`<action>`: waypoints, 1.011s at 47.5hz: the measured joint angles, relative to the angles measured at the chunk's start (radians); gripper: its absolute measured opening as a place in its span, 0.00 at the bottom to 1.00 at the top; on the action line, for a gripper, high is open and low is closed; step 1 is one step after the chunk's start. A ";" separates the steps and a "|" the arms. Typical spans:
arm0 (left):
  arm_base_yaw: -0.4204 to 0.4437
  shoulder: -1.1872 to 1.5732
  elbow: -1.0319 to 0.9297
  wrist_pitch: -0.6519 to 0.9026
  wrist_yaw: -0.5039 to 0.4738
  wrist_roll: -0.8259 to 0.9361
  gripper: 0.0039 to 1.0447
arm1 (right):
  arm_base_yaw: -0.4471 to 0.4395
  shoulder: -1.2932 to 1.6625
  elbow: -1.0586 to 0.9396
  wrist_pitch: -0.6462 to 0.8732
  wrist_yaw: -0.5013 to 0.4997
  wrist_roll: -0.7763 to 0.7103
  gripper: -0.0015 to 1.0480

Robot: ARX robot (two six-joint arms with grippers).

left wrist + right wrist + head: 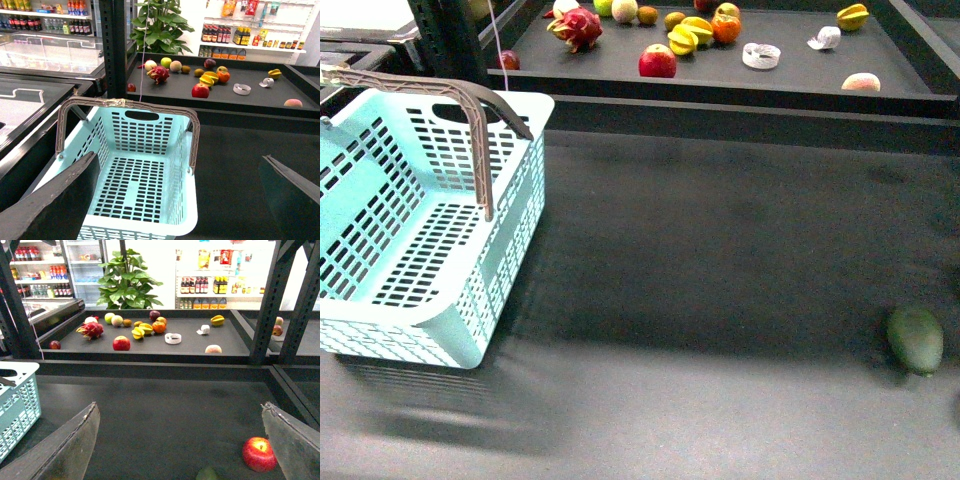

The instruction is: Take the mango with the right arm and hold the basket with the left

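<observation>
Both gape — left gripper (180, 162) by basket (430, 315), right gripper (180, 407) apart.

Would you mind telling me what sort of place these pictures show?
Most likely a small grocery shop, or a mock-up of one: shelves of bottled drinks line the back wall, loose fruit lies on a black display shelf, and a light-blue shopping basket stands nearby.

This is a grocery shop: bottled drinks (200, 286) line wall shelves (250, 47), and fruit (200, 90) lies on a display tray (250, 102) near a basket (165, 135).
</observation>
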 joint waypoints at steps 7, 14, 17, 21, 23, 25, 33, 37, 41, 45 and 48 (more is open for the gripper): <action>0.000 0.000 0.000 0.000 0.000 0.000 0.95 | 0.000 0.000 0.000 0.000 0.000 0.000 0.92; 0.000 0.000 0.000 0.000 0.000 0.000 0.95 | 0.000 0.000 0.000 0.000 0.000 0.000 0.92; 0.000 0.000 0.000 0.000 0.000 0.000 0.95 | 0.000 0.000 0.000 0.000 0.000 0.000 0.92; 0.000 0.000 0.000 0.000 0.000 0.000 0.95 | 0.000 0.000 0.000 0.000 0.000 0.000 0.92; 0.000 0.000 0.000 0.000 0.000 0.000 0.95 | 0.000 0.000 0.000 0.000 0.000 0.000 0.92; 0.000 0.000 0.000 0.000 -0.001 0.000 0.95 | 0.000 0.000 0.000 0.000 0.000 0.000 0.92; -0.255 0.347 0.000 0.368 -0.658 -0.308 0.95 | 0.000 0.000 0.000 0.000 0.001 0.000 0.92; -0.265 0.645 0.005 0.552 -0.672 -0.417 0.95 | 0.000 0.000 0.000 0.000 0.000 0.000 0.92; -0.267 0.831 0.038 0.654 -0.651 -0.469 0.95 | 0.000 0.000 0.000 0.000 0.001 0.000 0.92; -0.253 1.017 0.100 0.717 -0.618 -0.530 0.95 | 0.000 0.000 0.000 0.000 0.001 0.000 0.92; -0.233 1.141 0.149 0.750 -0.592 -0.578 0.95 | 0.000 0.000 0.000 0.000 0.001 0.000 0.92</action>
